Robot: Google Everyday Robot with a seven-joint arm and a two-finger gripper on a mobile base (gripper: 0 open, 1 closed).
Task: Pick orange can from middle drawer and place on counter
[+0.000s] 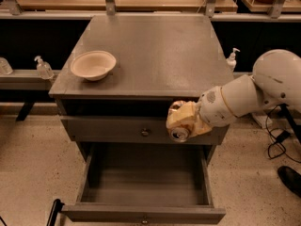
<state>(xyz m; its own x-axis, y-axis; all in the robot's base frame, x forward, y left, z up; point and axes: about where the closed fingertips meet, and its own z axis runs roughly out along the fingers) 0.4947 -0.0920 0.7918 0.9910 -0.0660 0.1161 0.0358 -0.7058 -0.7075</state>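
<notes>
At the far left we see a clear plastic bottle (43, 68) on a low ledge, apart from the work. Next comes a pale bowl (93, 65) near the left front corner of the counter (160, 41), which leaves the middle and right of that grey top free for setting something down. Below, the middle drawer (143, 213) stands pulled out, its dark floor open from above so the arm can reach in. The flat drawer front (117, 130) above it is closed. Right of its knob, the gripper (181, 122) hangs in front of the cabinet, above the drawer and just under the counter's edge. Its tan fingers (184, 117) are closed around the orange can (179, 134), which is tilted with a silver end toward us. We judge the can needs raising over the edge next. The white arm (244, 98) reaches in from the right.
</notes>
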